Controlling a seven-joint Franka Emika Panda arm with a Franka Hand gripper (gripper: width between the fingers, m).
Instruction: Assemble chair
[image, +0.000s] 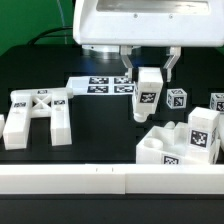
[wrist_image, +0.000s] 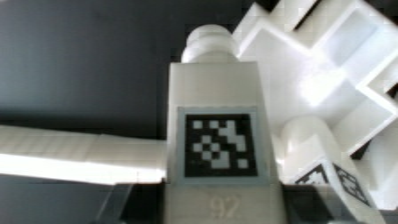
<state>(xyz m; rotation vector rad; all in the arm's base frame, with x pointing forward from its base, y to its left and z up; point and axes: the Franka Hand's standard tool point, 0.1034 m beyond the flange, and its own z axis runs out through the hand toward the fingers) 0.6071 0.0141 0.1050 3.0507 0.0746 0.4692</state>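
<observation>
Nearest the exterior camera, a long low white rail (image: 100, 182) edges the black worktop (image: 100, 140). Just behind it, in front of the jaws and toward the exterior view's right, sits the chunky white plastic seat block (image: 175, 150) with a black-and-white square tag on its raised part; one leg already stands in it. Well apart from the jaws, toward the exterior view's left, the white plastic H-shaped piece (image: 38, 115) lies flat and alone. Two small white tagged blocks, one just beside the jaws (image: 177, 98) and one farther off at the exterior view's right edge (image: 218, 103), stand loose, and the marker board (image: 100, 86) lies behind the jaws. From this I judge the chair barely begun: only one joint is visible, so most parts have yet to be fitted. The jaws stand partway apart and are clamped on the upper end of a white square-section plastic leg (image: 148, 97), which hangs upright below them. I cannot tell whether its lower end touches the worktop. In the wrist view its tagged face (wrist_image: 222, 140) fills the middle, its rounded peg (wrist_image: 210, 45) is at the far end, and the seat block lies near.
</observation>
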